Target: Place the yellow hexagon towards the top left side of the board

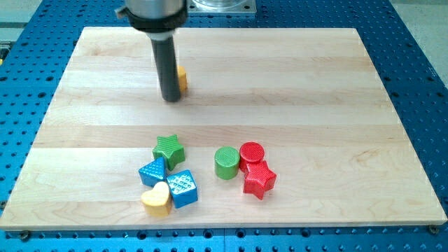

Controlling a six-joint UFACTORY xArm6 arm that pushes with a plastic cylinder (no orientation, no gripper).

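The yellow hexagon [182,79] lies in the upper left part of the wooden board [294,77], mostly hidden behind my rod. Only its right edge shows. My tip [171,99] rests on the board just left of and in front of the hexagon, touching or nearly touching it.
A cluster sits near the view's bottom: a green star [169,149], a blue triangular block [152,171], a blue cube [183,188] and a yellow heart [157,199]. To their right are a green cylinder [227,162], a red cylinder [252,154] and a red star [259,180].
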